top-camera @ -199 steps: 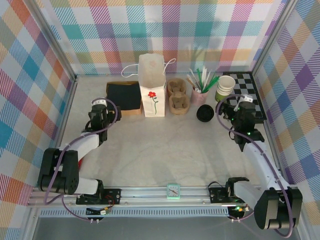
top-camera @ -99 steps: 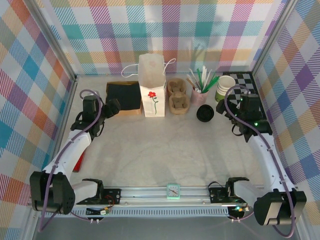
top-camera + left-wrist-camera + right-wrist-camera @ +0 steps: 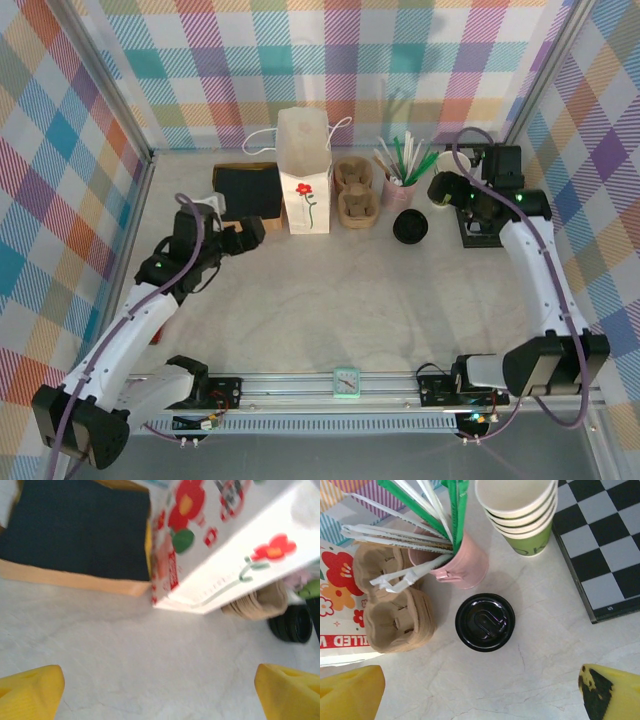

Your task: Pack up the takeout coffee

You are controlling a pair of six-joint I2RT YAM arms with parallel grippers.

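Stack of black lids on table, nothing touching it. Straw cup at its 11 o'clock, cup stack at 1, carriers at 9, bag past those. Right gripper near lid stack's 1 o'clock, jaws wide apart, empty. Left gripper at bag's 8 o'clock, jaws wide apart, empty.

Paper bag: partial red lettering "ILLED W" at frame edge; rest cut off.
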